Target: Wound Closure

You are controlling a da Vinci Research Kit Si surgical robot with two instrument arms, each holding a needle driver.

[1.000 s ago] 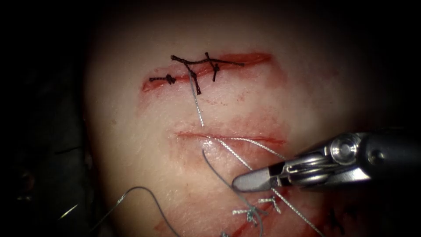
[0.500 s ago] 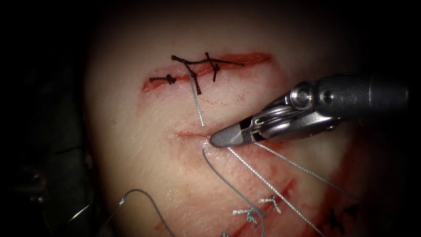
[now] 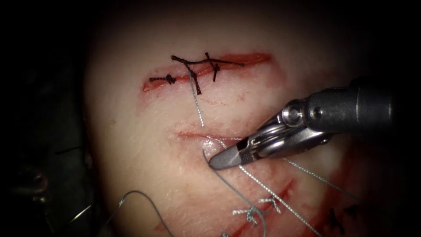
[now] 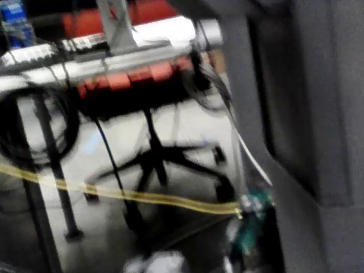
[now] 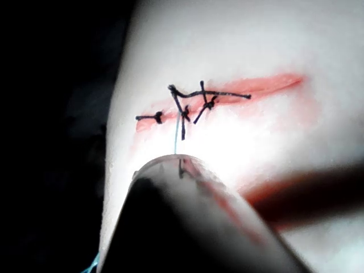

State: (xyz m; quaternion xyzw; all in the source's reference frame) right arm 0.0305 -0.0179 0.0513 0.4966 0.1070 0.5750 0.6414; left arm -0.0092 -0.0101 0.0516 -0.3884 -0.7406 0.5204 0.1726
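On the pale tissue [image 3: 131, 118], a short cut [image 3: 193, 134] runs across the middle. My right tool [image 3: 215, 162] comes in from the right. Its jaws are pressed together, their tip resting just below the cut's left part, and I see nothing held between them. A thin grey curved strand [image 3: 232, 186] enters the tissue right at that tip and sweeps down to the right. Two white braided threads [image 3: 272, 193] leave the cut and pass under the tool. A thin grey arc [image 3: 144, 194], possibly the needle, lies loose at the lower left.
An upper cut [image 3: 197, 68] [image 5: 193, 99] is closed with dark knotted stitches, and a white thread [image 3: 197, 105] runs down from it. Pale knots [image 3: 258, 210] sit on a lower red cut. Red fluid stains the tissue around the cuts. The surroundings are dark.
The right tool rose from the lower right to the middle cut, then dropped slightly, its tip now just below the cut. Threads stayed nearly put; the grey arc shifted slightly.
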